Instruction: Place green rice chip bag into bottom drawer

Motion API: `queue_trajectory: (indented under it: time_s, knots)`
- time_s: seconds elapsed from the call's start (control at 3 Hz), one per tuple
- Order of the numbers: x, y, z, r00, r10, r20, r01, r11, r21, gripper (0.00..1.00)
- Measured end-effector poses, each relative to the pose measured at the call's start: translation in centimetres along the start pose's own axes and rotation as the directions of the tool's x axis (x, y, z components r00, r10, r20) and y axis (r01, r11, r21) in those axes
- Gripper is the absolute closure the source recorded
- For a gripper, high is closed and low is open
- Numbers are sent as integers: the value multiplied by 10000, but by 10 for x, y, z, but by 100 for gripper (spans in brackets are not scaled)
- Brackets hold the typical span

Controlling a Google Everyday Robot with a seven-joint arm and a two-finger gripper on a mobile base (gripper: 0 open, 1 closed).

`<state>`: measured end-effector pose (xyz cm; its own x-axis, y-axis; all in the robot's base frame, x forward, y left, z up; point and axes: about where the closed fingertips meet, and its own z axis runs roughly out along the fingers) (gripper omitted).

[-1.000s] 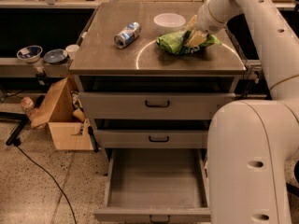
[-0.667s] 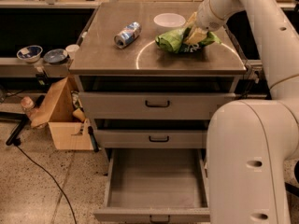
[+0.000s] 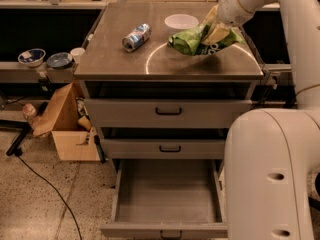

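Here I am at the right side of the grey metal tabletop (image 3: 125,61), my pincer (image 3: 216,32) clamped on the right end of the crumpled bright-green foil snack bag (image 3: 192,43). The bag hangs tilted just over the surface near the right edge, with a shadow beneath it. The round white bowl (image 3: 181,21) sits just behind it toward the far edge, and the blue-and-silver can (image 3: 136,37) lies on its side well off to the left. Down below, the lowest grey metal drawer (image 3: 167,191) is pulled wide open, its flat floor bare. My read: the job now is the carry. I should lift straight up first so the loose foil clears the bowl, then swing out past the front edge before descending. Foil is slippery and crushes easily, so grip firm, move smoothly. I'd come down low over the middle of the drawer floor, away from my own white base (image 3: 270,174) crowding its right side, and only then let go.
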<state>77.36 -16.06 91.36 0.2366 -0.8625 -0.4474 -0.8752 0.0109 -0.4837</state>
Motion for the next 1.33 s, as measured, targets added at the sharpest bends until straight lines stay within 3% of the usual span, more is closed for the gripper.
queue_trajectory:
  time_s: [0.33, 0.67, 1.33]
  knots:
    - [-3, 7, -15, 9986, -400, 352, 404, 9991, -103, 100]
    - [-2, 25, -36, 9830, -1302, 1295, 1341, 9907, -220, 100]
    - [-15, 50, -72, 9375, -2201, 2697, 2318, 9727, -120, 100]
